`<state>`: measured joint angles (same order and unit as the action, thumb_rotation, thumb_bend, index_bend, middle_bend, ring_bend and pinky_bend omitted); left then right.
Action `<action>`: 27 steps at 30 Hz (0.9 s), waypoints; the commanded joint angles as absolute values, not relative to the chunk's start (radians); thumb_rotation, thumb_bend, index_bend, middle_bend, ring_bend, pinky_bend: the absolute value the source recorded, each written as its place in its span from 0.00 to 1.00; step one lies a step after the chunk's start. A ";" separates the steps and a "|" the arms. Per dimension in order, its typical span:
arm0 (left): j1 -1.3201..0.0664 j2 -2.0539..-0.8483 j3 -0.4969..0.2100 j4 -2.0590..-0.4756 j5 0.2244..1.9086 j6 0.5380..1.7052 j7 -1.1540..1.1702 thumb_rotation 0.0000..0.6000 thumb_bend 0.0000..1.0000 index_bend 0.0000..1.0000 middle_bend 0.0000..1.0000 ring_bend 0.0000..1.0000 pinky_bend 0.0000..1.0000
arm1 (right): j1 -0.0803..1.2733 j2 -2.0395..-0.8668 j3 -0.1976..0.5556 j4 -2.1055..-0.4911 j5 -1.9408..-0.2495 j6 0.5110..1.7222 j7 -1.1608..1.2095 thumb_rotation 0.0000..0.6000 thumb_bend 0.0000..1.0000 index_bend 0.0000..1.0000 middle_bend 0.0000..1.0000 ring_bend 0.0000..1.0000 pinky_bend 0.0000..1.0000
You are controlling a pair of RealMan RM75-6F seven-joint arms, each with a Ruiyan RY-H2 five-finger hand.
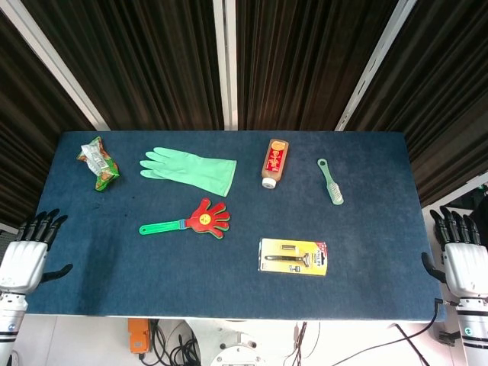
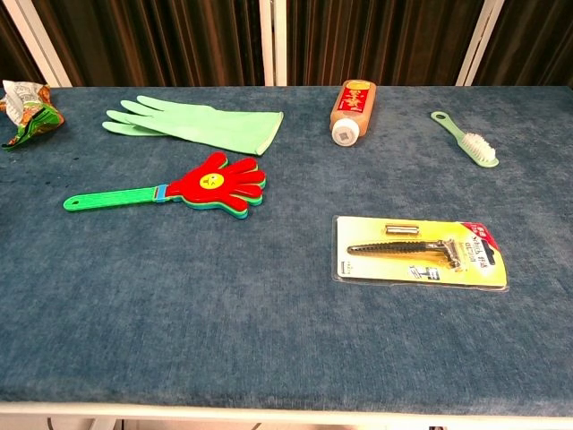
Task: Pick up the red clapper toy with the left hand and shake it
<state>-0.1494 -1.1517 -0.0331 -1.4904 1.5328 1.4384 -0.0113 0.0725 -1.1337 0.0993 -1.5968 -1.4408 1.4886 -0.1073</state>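
Two robot hands at the near table corners, by the blue cloth-covered table [image 1: 366,229]: left hand [image 1: 23,259], partly over its edge, and right hand [image 1: 463,263], fingers spread, holding nothing. Next out, near the middle, a yellow carded razor pack [image 2: 421,251]. Beyond it and leftward, untouched, the red hand-shaped clapper toy [image 2: 179,191], flat, green handle pointing left. Farthest back, left to right: a crumpled snack wrapper [image 2: 25,109], a green rubber glove [image 2: 197,124], an orange bottle lying down [image 2: 352,110], a green brush [image 2: 466,139].

Bright, even light from above fills both pictures. Shadows on the blue tabletop [image 1: 366,229] are small and soft. Everything looks sharp.
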 commanded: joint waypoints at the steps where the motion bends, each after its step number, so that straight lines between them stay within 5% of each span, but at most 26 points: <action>1: -0.168 -1.155 -0.031 -1.499 1.536 1.409 -0.023 1.00 0.10 0.10 0.01 0.00 0.00 | 0.074 -1.134 0.101 -1.598 -1.437 1.487 -0.111 1.00 0.25 0.00 0.00 0.00 0.00; 11: -0.294 -1.254 -0.056 -1.522 1.501 1.214 -0.046 1.00 0.10 0.10 0.06 0.00 0.00 | 0.082 -1.128 0.100 -1.599 -1.437 1.473 -0.127 1.00 0.27 0.00 0.00 0.00 0.00; 27: -0.503 -1.501 -0.138 -1.253 1.356 0.919 -0.207 1.00 0.10 0.11 0.07 0.00 0.00 | 0.082 -1.121 0.112 -1.567 -1.406 1.461 -0.089 1.00 0.27 0.00 0.00 0.00 0.00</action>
